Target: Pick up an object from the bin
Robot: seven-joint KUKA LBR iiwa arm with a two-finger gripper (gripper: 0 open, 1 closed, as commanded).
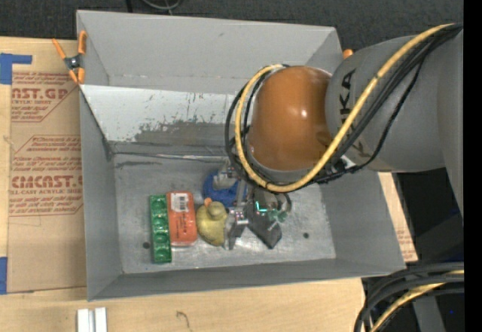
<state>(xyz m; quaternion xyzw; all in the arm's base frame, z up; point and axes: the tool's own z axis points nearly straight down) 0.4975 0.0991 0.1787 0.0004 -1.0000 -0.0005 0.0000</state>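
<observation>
Your orange wrist cover (290,116) hangs above gripper (248,223), just beside yellow lump (213,223); jaw state you cannot tell.

We see the blue thing (220,189) only in part, its right side covered by the gripper. The label on the orange box (181,219) is too small for us to read. The arm (407,112) runs off the right edge.
</observation>
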